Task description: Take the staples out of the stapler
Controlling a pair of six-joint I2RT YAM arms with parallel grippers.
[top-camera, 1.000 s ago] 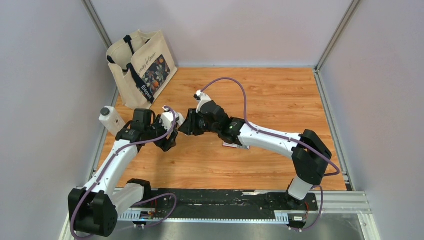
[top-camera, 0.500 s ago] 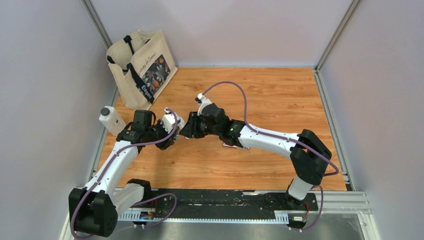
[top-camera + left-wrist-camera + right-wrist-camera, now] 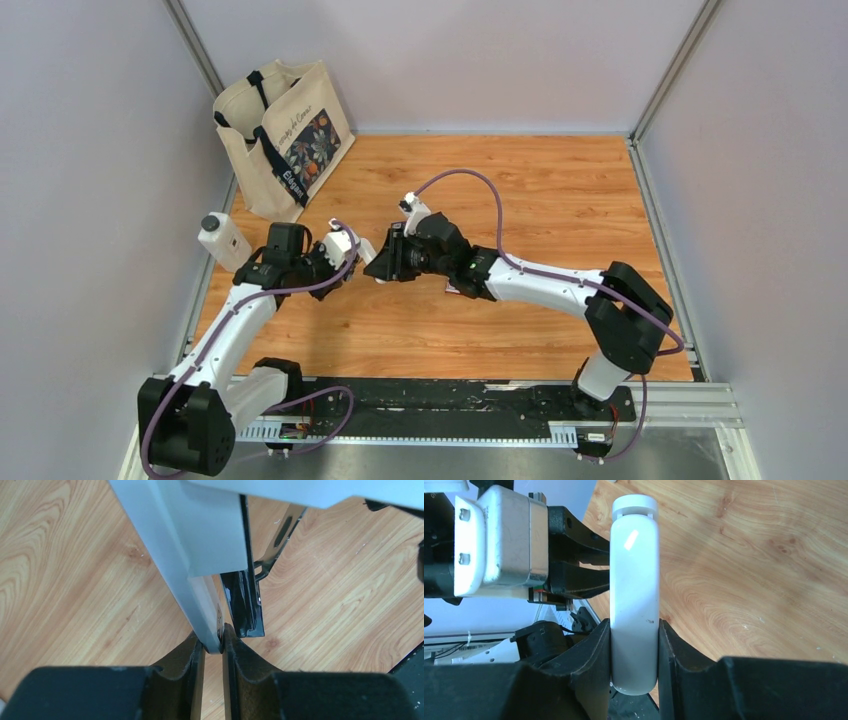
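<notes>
Between the tips of the left claw [image 3: 212,647] sits only a thin lip of the stapler [image 3: 200,540]. The claw is clenched on that edge, and the pale body rises away just beyond the fingertips. Right beside the pinch, a glossy black channel [image 3: 244,600] hangs apart from the pale shell, so the stapler seems hinged open. Whether staples lie in the channel cannot be told.

The right claw [image 3: 634,627] is clenched too, grasping the stapler's rounded back across its width, with the white-capped end pointing away from its fingers. Just beyond that grip, off to one side, is the left claw's metal body, very near.

From above, both claws meet nose to nose over the wooden table [image 3: 560,200], with the stapler apparently held up between them. Behind the right claw, under its arm, lies a small red-and-white box [image 3: 457,290]. Well beyond the left claw stand a white bottle [image 3: 222,240] and a tote bag [image 3: 285,135].

The weak point, as I judge it, is the left claw's hold. So little material sits between its tips that a pull or twist could slip the lip free, letting the shell snap shut or any staples scatter. With the claws this close, a misjudged turn could also knock one against the other.
</notes>
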